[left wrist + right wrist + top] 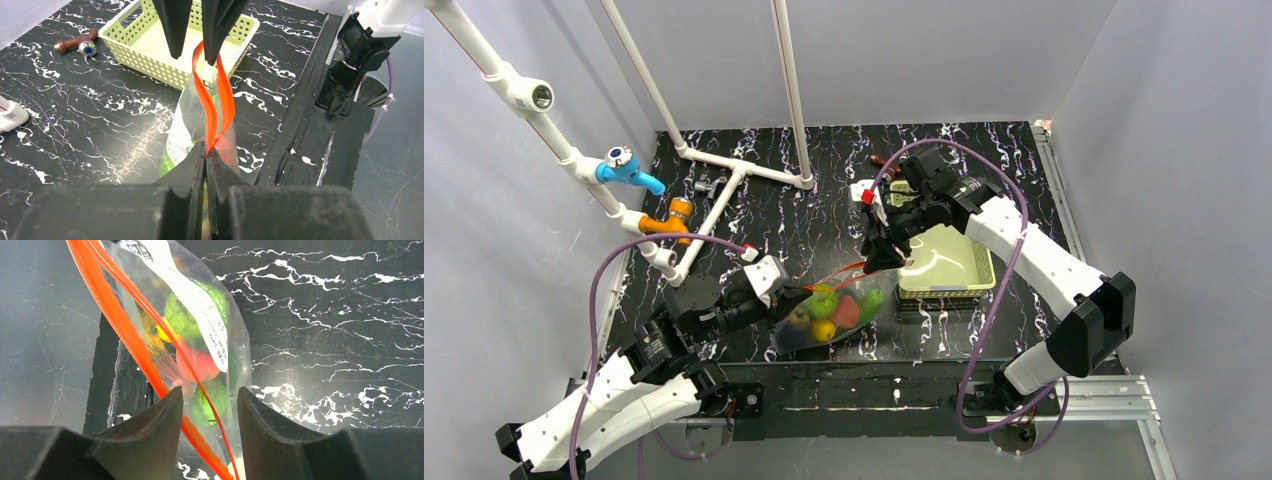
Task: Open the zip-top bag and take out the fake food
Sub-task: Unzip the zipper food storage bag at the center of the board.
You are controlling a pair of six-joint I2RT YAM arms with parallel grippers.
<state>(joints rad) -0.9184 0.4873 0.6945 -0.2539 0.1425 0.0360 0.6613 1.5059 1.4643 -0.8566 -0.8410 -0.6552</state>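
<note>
The left arm (614,400) reaches in high from the table's near left corner, the left gripper (206,152) pinched closed on the zip-top bag (186,122). The right arm (1034,250) arches in from the near right corner, wrist bent down, the right gripper (210,392) straddling the bag with its jaws apart.
</note>
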